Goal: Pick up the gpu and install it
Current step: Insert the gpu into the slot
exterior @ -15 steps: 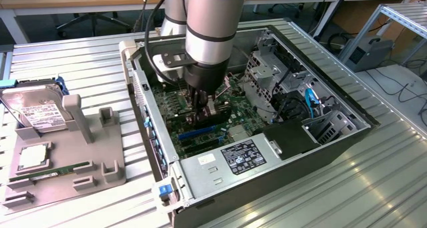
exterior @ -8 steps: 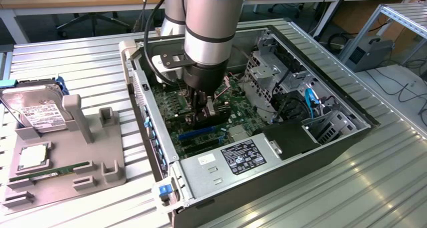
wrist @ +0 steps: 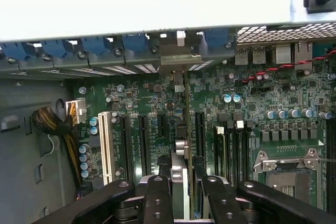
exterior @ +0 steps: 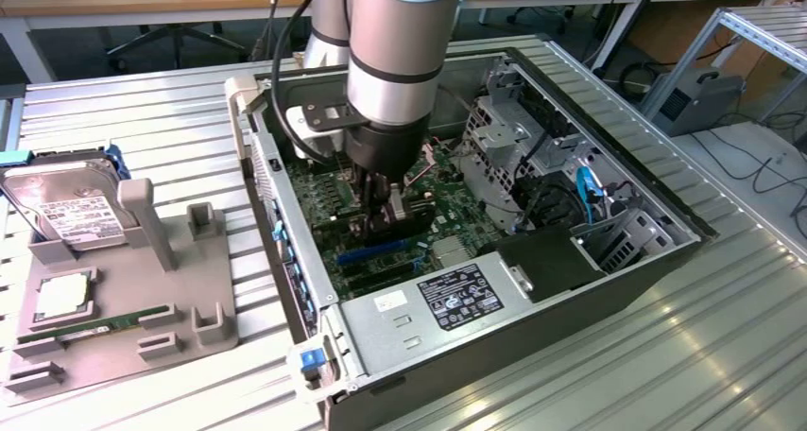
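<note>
Surface: ribbed metal tabletop point(exterior: 151, 119), with desks and cables behind it.
Computer case point(exterior: 630, 261): lies open on its side, motherboard point(exterior: 436, 190) facing up.
Arm point(exterior: 401, 43): reaches straight down into the case over the motherboard.
Gripper point(exterior: 385, 218): partly open, its fingers point(wrist: 157, 198) clamped on the top edge of the gpu.
Gpu point(wrist: 180, 182): held edge-on, standing upright over the motherboard's expansion slots, its bracket end toward the case's rear wall with the blue clips point(wrist: 131, 43).
Grey holder tray point(exterior: 101, 318): outside the case, on the exterior view's left.
Hard drive point(exterior: 70, 209): leaning upright in the tray.
Memory stick point(exterior: 94, 325): lying on the tray.
</note>
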`<state>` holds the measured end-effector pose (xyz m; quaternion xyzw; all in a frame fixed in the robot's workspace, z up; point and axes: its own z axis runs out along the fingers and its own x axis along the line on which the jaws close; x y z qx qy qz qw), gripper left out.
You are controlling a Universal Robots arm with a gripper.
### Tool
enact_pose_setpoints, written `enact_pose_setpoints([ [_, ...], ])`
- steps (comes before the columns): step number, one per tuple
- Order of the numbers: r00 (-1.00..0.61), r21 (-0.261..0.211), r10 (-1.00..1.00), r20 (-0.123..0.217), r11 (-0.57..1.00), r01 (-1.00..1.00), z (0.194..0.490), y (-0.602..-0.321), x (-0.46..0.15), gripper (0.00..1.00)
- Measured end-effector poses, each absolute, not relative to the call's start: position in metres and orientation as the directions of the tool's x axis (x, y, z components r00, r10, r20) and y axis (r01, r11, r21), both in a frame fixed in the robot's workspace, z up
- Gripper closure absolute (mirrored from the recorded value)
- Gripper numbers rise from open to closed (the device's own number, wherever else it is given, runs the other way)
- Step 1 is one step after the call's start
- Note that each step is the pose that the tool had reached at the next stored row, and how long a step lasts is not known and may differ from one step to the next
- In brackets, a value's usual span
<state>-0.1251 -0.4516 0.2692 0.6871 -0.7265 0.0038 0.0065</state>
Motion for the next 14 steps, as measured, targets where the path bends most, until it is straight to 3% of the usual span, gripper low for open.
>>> enact_pose_setpoints([
  [14, -0.056, 0.004, -0.998, 0.015, 0.056, -0.998, 0.2660, -0.4516, -0.1273, 0.73],
])
